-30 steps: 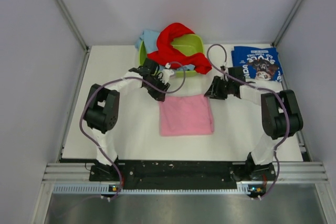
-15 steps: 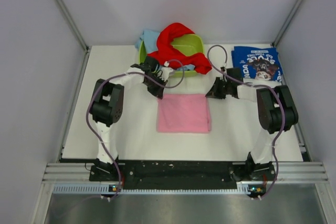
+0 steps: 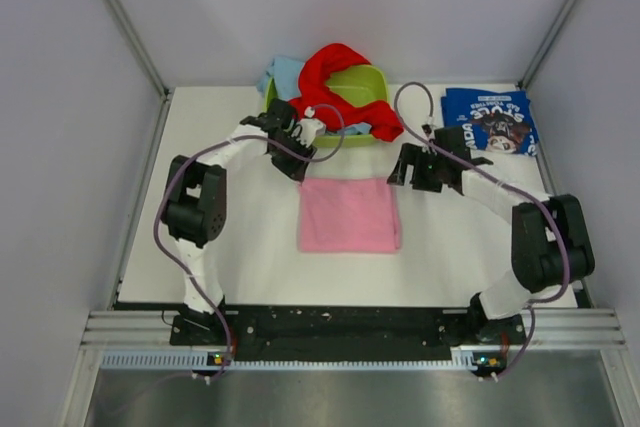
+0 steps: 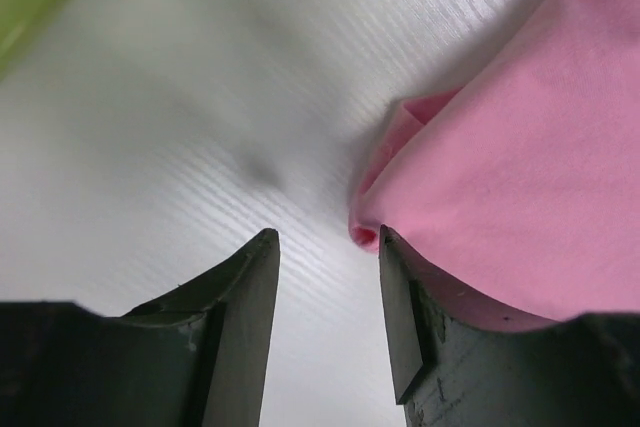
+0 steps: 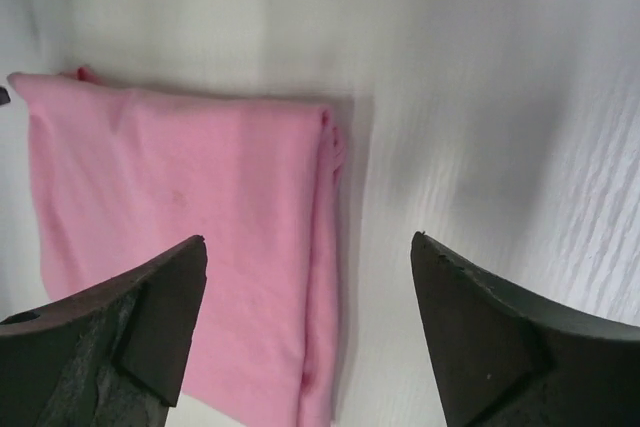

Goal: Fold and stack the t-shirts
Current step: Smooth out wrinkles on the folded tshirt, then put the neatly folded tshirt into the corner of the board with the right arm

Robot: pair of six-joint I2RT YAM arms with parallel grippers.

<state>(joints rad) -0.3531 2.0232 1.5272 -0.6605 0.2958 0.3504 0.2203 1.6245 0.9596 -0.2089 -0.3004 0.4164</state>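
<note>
Where the far-left part of the table point(image 3: 225, 247) is concerned, one light blue t-shirt point(image 3: 282, 73) is recorded, hanging over the left rim of the lime green tub point(image 3: 362, 87) at the far edge.

Left gripper point(image 3: 297, 165): held just off the far-left corner of the pink t-shirt point(image 3: 348, 215). In the left wrist view the jaws are seen moderately parted and empty, with the pink corner point(image 4: 520, 167) just beside one finger.

Red t-shirt point(image 3: 328, 75): draped across the tub, unfolded.

Pink t-shirt: laid flat as a folded rectangle mid-table, near the tub.

Right gripper point(image 3: 403, 169): held beside the far-right corner of the pink fold point(image 5: 180, 207), jaws spread wide, nothing between them.

Navy t-shirt point(image 3: 490, 119): folded, print upward, at the far-right corner.

Step in hand, as judged: the pink fold is still being handled, and its far-right corner is to be gripped again by the right claw. Afterwards, both claws are best lifted straight up before any sideways travel, so that the layered edge is not snagged or dragged open. The left finger in particular should be cleared of the corner first.
</note>
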